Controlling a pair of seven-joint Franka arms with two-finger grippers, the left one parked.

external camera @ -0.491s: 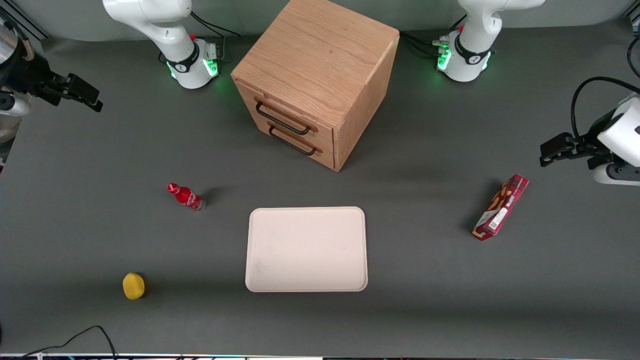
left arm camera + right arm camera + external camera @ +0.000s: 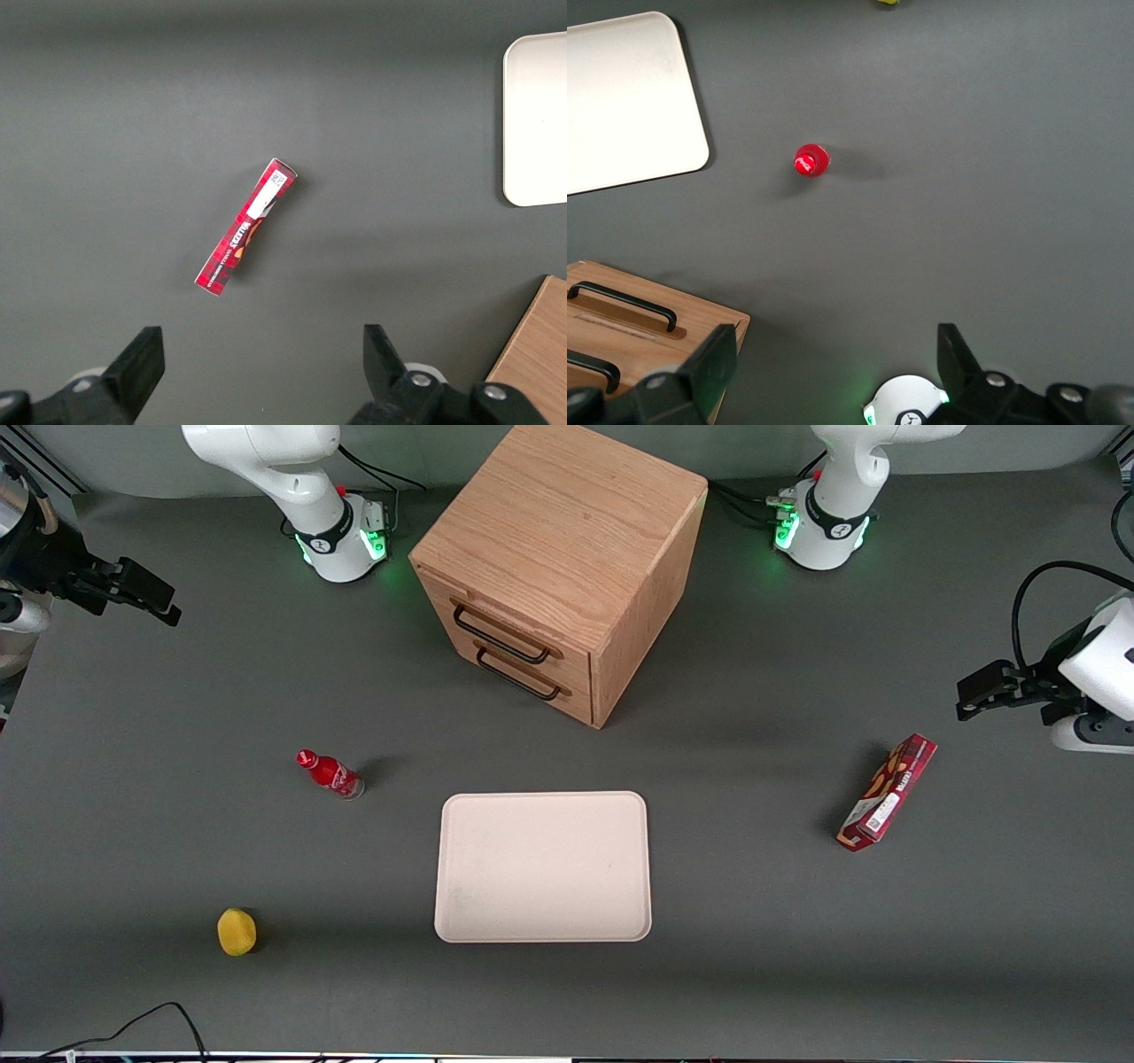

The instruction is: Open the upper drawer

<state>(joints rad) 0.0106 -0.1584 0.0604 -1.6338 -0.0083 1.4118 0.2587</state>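
The gripper is held high at the working arm's end of the desk, its fingers spread apart and clamped on nothing. The upper drawer is seen shut — flush with the cabinet edge — well apart from the fingers, with bare desk between; a red bottle stands nearer the front camera.

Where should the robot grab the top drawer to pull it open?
Best by the long black metal bar handle on the light oak upper drawer. The bar stands off the drawer's front, so fingers can probably close around its middle, coming from in front of the drawer. The end effector hangs open toward the working arm's end of the table.
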